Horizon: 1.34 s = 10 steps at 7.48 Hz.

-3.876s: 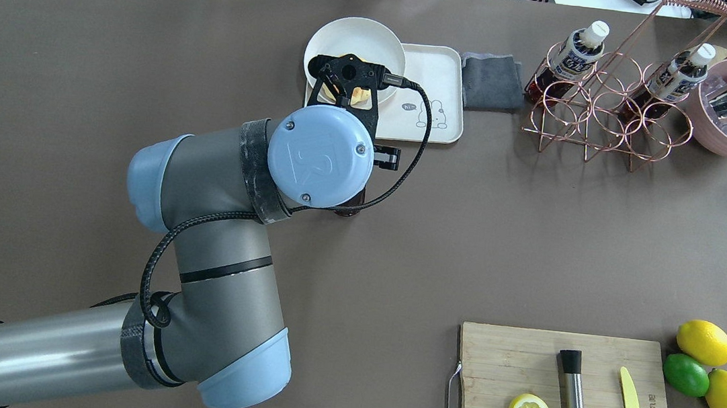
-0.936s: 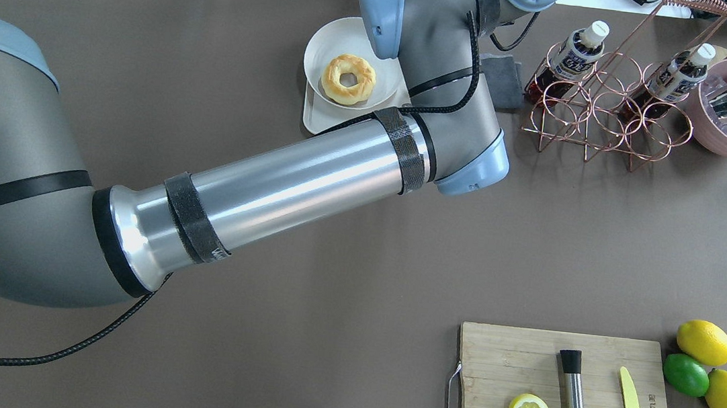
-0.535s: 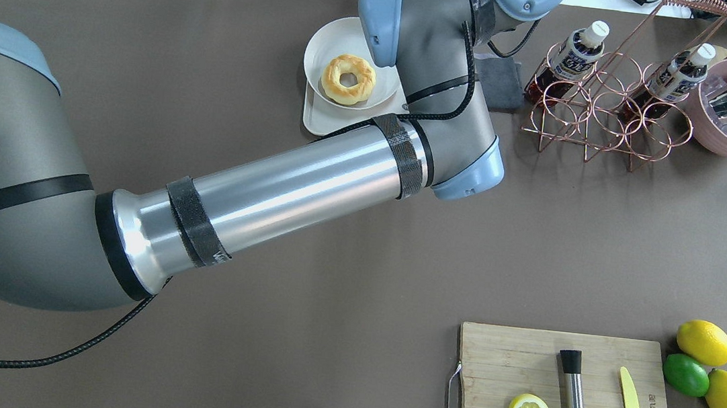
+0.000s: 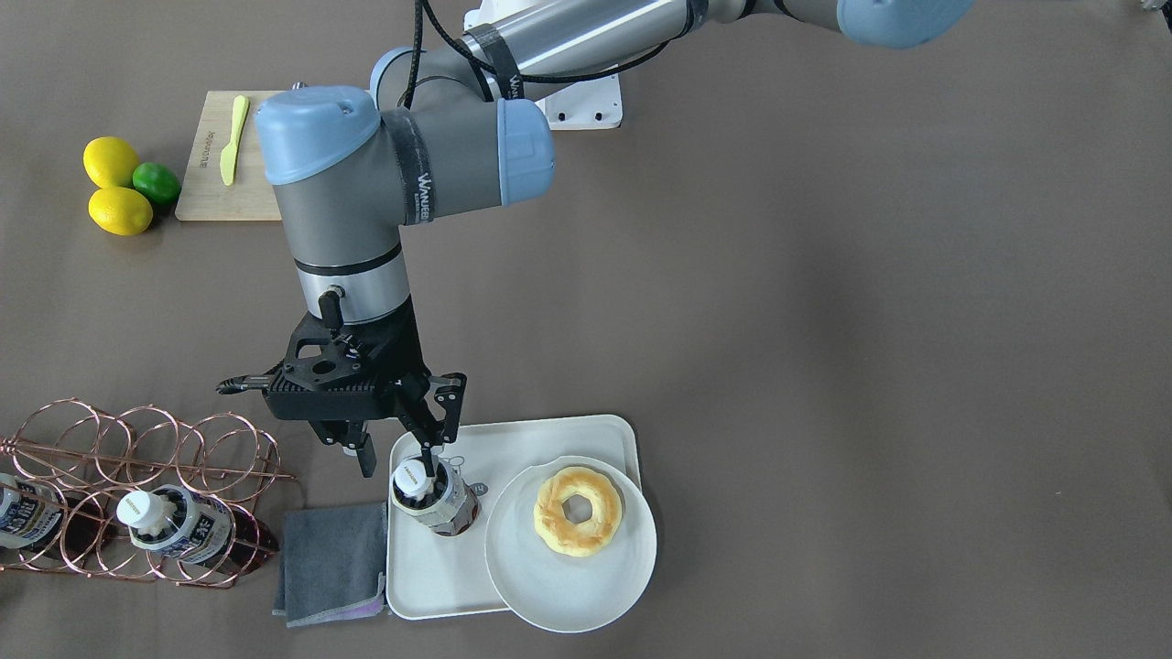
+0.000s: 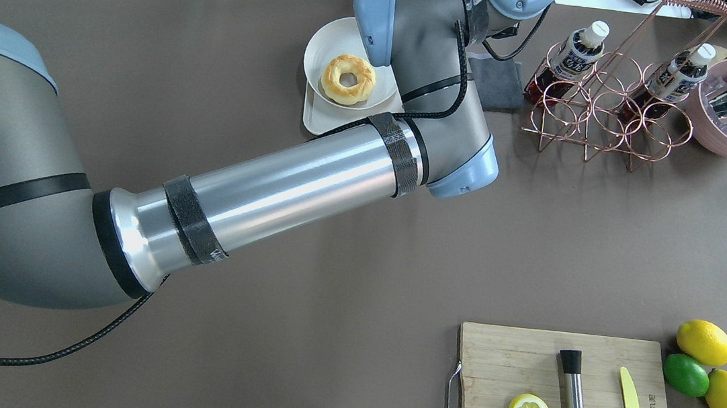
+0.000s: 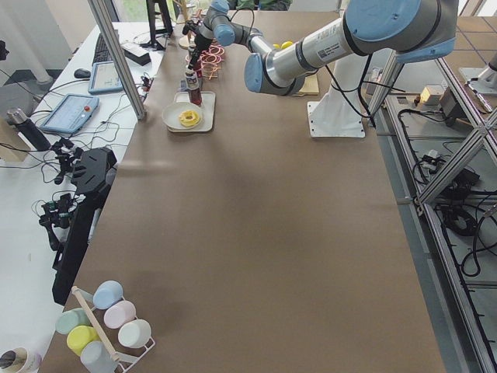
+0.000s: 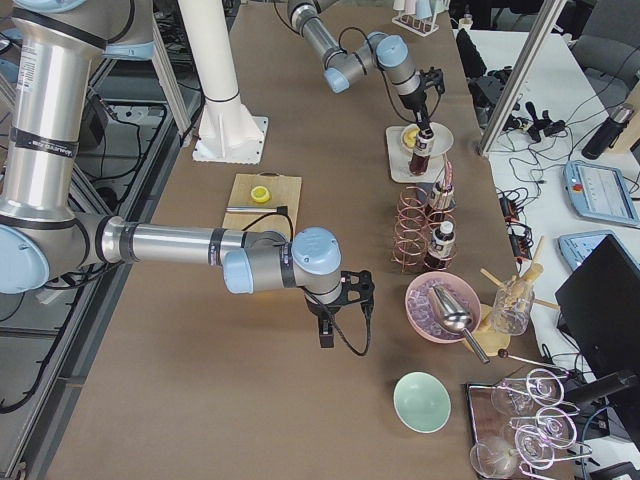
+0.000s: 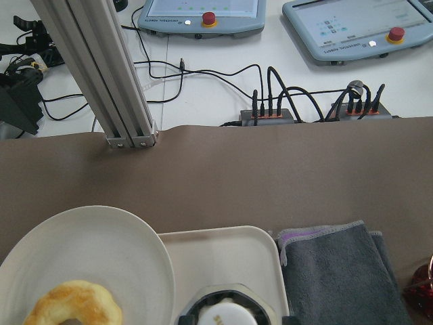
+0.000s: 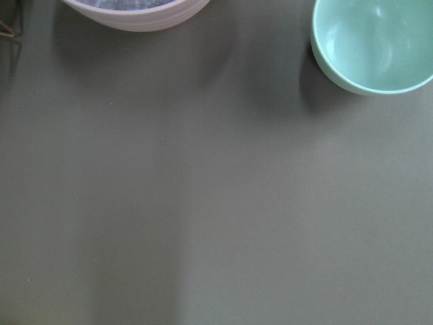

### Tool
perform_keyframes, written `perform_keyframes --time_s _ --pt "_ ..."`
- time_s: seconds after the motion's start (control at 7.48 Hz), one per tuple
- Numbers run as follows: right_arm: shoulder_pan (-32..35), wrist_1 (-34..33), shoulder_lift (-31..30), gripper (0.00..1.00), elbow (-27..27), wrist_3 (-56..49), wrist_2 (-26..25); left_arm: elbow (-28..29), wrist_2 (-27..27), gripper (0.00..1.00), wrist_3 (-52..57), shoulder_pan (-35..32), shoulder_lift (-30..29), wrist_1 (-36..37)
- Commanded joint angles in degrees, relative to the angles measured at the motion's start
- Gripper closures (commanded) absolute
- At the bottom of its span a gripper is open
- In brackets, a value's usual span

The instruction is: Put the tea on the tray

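The desk (image 4: 824, 366) is one big flat surface under a matte brown cover. Past its far edge there's a white bench with an aluminium frame post (image 8: 101, 74), two control tablets with red buttons (image 8: 352, 27) and a cable hub (image 8: 314, 114) full of black leads. So it's a lab setup, not a kitchen.

The tea (image 4: 430, 502) stands upright on the tray (image 4: 430, 577), white cap pointing straight up, so its long axis is vertical. It sits in the tray corner nearest the grey cloth (image 4: 331, 563), just beside the round white plate (image 4: 568, 595) that carries a doughnut (image 4: 578, 510). The plate overlaps the tray's other end and hangs over its rim.

The left hand (image 4: 396, 462) hangs right over the bottle, pointing down. Its fingers (image 4: 366, 458) are spread apart and aren't clamped on anything. The left wrist view looks down on the cap at its bottom edge.

The right hand (image 7: 325, 338) is well away, low over bare desk near a pink bowl of ice (image 7: 440, 305) and a mint bowl (image 9: 372, 47). You can't tell whether it's spread or closed from what shows.

Two more bottles (image 4: 183, 535) stand upright in the copper wire rack (image 4: 137, 439) on the other side of the cloth. Back near the robot there's a wooden cutting board (image 4: 206, 197) beside two lemons (image 4: 119, 210) and a lime (image 4: 156, 181).
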Motion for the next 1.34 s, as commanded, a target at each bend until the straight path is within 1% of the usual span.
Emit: perform_keyframes --time_s 0.0,0.13,0.27,0.4,0.53,0.67,0.8,0.94,1.07,1.2 --pt "0.1 0.1 0.0 0.00 0.5 -0.3 0.1 -2.1 -6.5 0.03 0.5 -3.3 0.1 -1.0" --pt "0.1 0.0 0.0 0.00 0.4 -0.2 0.1 -6.8 -13.7 0.03 -0.4 -6.6 1.8 -0.9" --pt "0.1 0.0 0.5 0.00 -0.1 -0.2 0.1 -15.6 -17.0 0.03 -1.1 -8.2 7.8 -0.5" --pt "0.1 0.0 0.6 0.00 -0.1 -0.3 -0.1 -25.2 -22.9 0.02 -0.6 -10.6 14.2 2.9" --pt "0.2 0.1 0.6 0.00 -0.1 -0.3 -0.1 -34.2 -30.5 0.02 0.1 -13.2 19.6 9.6" --pt "0.3 0.1 0.0 0.00 -0.1 -0.5 -0.1 -45.4 -32.3 0.02 4.3 -14.3 28.3 13.5" --pt "0.3 0.0 -0.1 0.00 -0.1 -0.4 -0.3 -56.3 -32.4 0.02 11.1 -15.3 38.4 17.9" --pt "0.6 0.0 -0.3 0.00 -0.1 -0.4 -0.4 -65.8 -32.5 0.01 21.2 -17.5 47.3 22.3" --pt "1.0 0.0 -0.5 0.00 -0.1 -0.4 -0.3 -71.6 -32.5 0.01 28.7 -18.8 53.7 27.4" --pt "1.1 0.0 -0.5 0.00 -0.1 -0.4 -0.1 -74.0 -32.5 0.01 34.6 -21.4 59.0 28.8"
